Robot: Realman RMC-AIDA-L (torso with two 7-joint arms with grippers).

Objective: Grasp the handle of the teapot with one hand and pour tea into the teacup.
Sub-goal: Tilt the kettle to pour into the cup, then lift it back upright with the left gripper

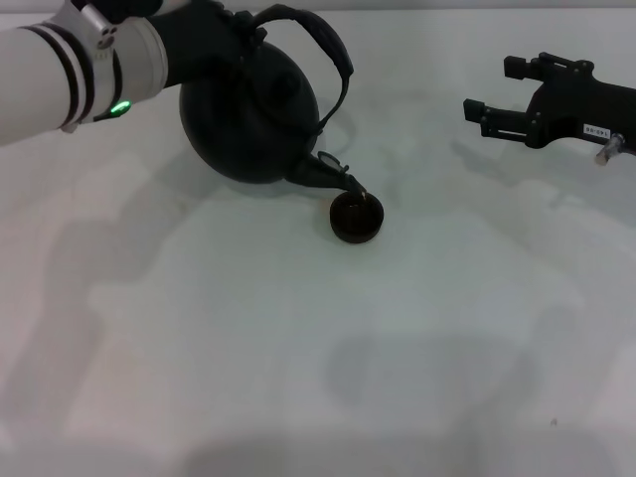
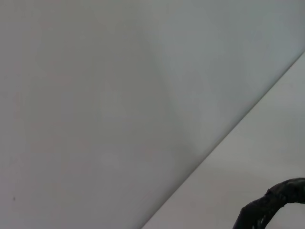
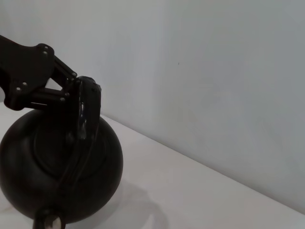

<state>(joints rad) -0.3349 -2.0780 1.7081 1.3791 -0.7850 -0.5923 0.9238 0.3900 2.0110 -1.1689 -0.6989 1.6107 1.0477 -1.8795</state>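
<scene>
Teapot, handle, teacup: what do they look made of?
Teapot: matte black, faint sheen, maybe cast iron or dark ceramic.
Handle: dark hoop, rough wrapped-looking surface, possibly tape or cord.
Teacup: dark, slightly glossy, likely glazed ceramic.
The left gripper holds the handle.

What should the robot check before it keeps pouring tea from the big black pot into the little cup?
1. Left gripper clamped on the handle: ok.
2. Teapot tipped with its spout down: ok.
3. Spout tip over the teacup: ok.
4. Teacup upright on the table: ok.
5. Tea level in the cup: cannot tell.
6. Right gripper open and parked well clear, far to the right: ok.
</scene>
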